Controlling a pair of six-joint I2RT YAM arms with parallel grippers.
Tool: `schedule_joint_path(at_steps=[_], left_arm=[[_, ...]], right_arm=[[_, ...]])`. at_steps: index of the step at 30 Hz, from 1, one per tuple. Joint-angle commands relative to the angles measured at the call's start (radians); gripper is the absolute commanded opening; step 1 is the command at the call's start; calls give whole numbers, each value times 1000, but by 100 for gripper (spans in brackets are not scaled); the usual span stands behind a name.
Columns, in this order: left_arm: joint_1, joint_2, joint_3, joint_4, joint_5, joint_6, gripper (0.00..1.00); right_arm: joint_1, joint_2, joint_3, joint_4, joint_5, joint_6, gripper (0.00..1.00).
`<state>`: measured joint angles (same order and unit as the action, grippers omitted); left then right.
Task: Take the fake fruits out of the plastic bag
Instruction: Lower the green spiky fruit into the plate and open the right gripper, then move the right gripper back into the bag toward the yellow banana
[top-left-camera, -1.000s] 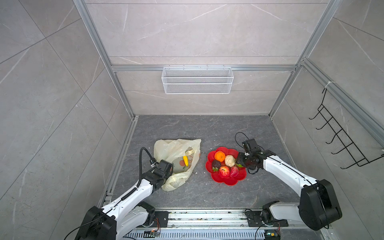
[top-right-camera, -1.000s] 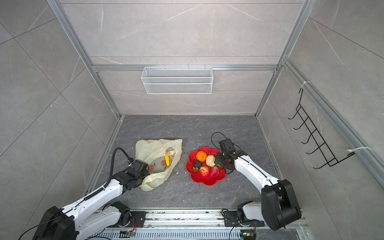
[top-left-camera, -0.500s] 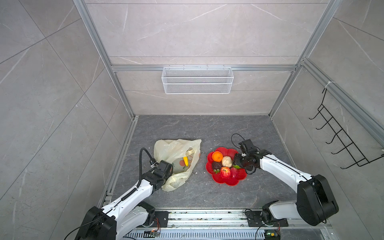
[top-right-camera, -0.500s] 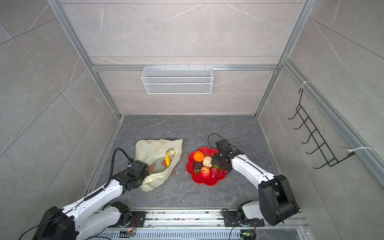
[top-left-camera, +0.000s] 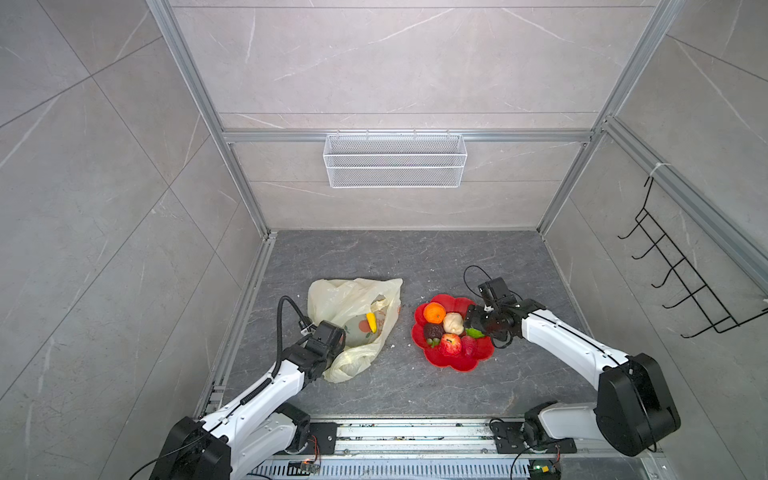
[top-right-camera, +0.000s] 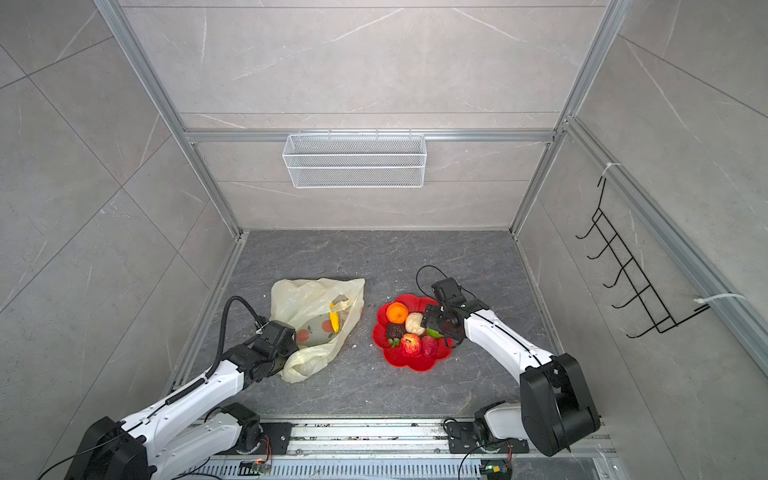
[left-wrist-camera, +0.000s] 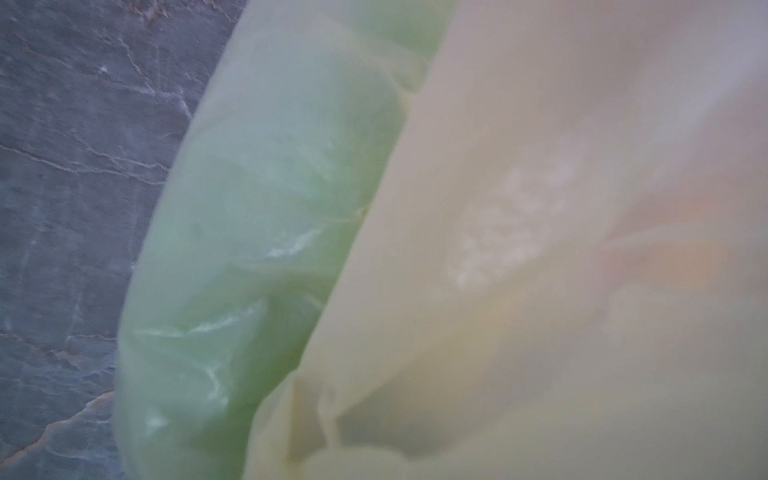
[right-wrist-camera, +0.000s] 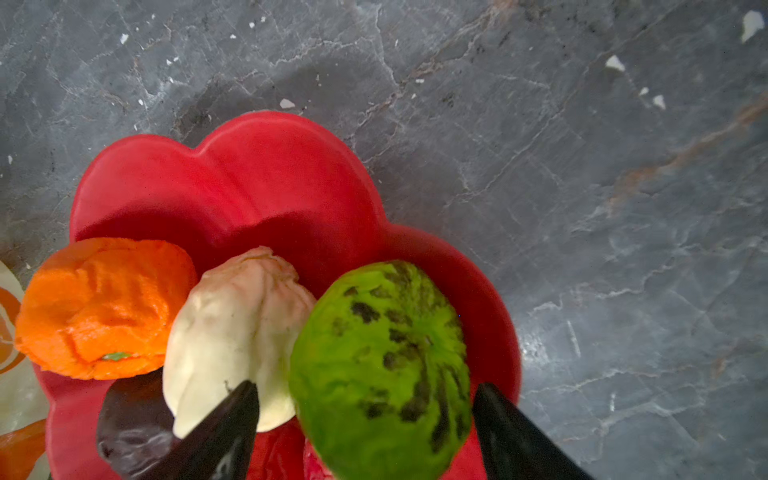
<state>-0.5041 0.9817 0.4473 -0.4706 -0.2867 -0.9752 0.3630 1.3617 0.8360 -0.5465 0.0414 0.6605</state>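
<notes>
Item: glossy yellow plastic banana (top-left-camera: 371, 323), inside crinkly pale-yellow plastic bag (top-left-camera: 349, 297), left of red flower-shaped plate (top-left-camera: 457, 363). Light, stiff, slick, I judge; take it mid-length. My left fingers (top-left-camera: 328, 347): shut, apparently pinching bag film. My right fingers (right-wrist-camera: 226, 428): open astride mottled green round fruit (right-wrist-camera: 382, 365), holding nothing.

Lab robot cell: aluminium frame (top-left-camera: 199, 104), tiled walls (top-left-camera: 395, 62), wire basket (top-left-camera: 395, 160) 12 o'clock, hook rack (top-left-camera: 681, 286) 3 o'clock, arm rail (top-left-camera: 415, 434) 6 o'clock.

One plastic bag (top-left-camera: 349, 297) and one red plate (top-left-camera: 457, 365) lie before me. I count seven fruits, one each: banana (top-left-camera: 371, 322), orange (top-left-camera: 434, 312), peach (top-left-camera: 453, 323), apple (top-left-camera: 450, 344), strawberry (top-left-camera: 468, 345), brown fruit (top-left-camera: 433, 331), green fruit (right-wrist-camera: 382, 365).
</notes>
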Motion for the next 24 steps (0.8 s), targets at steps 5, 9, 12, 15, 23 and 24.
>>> schedule_joint_path(at_steps=[5, 9, 12, 15, 23, 24], left_arm=[[5, -30, 9, -25, -29, 28, 13], [4, -44, 18, -42, -44, 45, 13], [4, -54, 23, -41, -48, 56, 13], [4, -76, 32, -47, -57, 70, 12], [4, -91, 97, -56, -55, 140, 12], [4, -90, 101, -62, -57, 142, 12]], right_arm=[[34, -82, 58, -92, 86, -2, 84], [151, -157, 136, -175, 233, 7, 83], [290, -183, 178, -141, 291, -7, 80], [438, -160, 211, -8, 253, -69, 77], [652, 231, 487, 108, 88, -182, 72], [662, 287, 540, 88, 76, -170, 71]])
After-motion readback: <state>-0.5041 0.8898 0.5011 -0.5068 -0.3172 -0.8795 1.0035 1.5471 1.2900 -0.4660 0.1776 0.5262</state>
